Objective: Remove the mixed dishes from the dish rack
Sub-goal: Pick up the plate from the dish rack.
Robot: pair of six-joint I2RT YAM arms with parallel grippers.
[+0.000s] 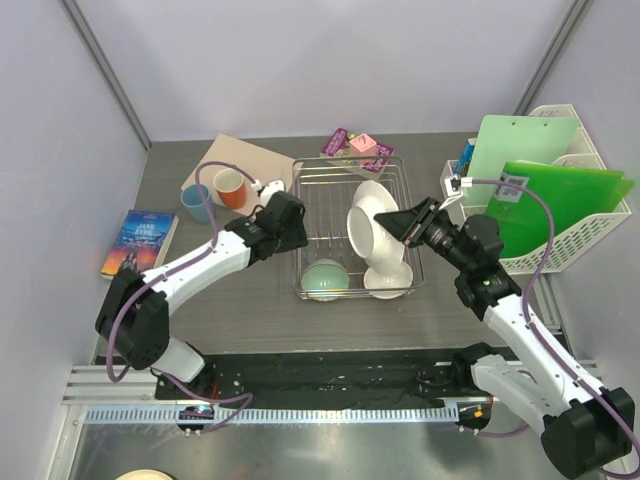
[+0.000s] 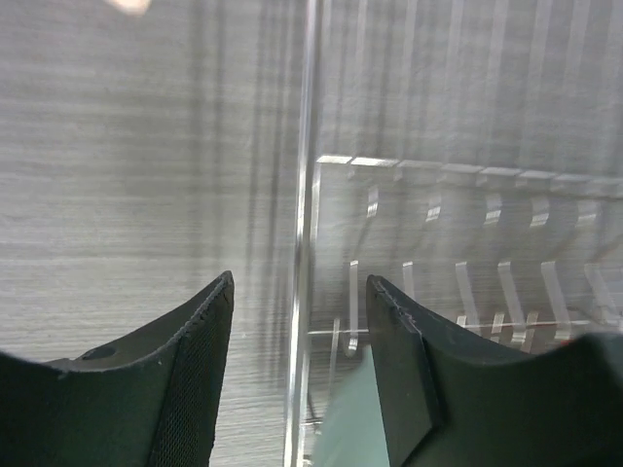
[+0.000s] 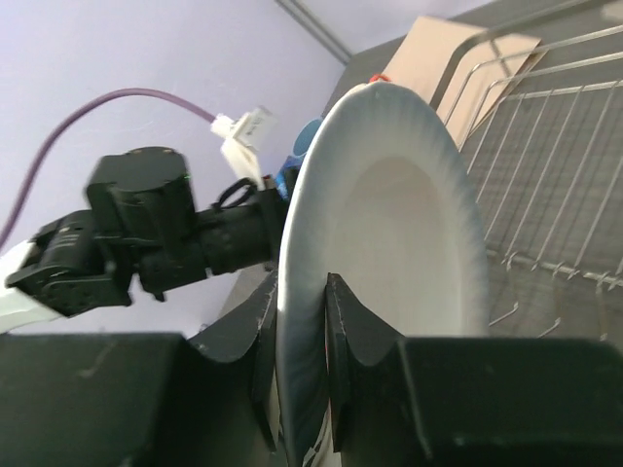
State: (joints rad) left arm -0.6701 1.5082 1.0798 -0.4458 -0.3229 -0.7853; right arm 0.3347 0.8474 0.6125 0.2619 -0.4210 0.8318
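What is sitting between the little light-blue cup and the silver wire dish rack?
The round orange-red mug, right beside the small light-blue cup; the left end effector hovers nearer the silver wire dish rack. Top view shows it.

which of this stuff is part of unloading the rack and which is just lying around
Part of the job:
dish rack
large white plate, pinched by the right gripper
pale green bowl
cream bowl
light-blue cup
orange-red mug

Just lying about:
Jane Eyre book
tan board
white file basket with green folders
colourful packets
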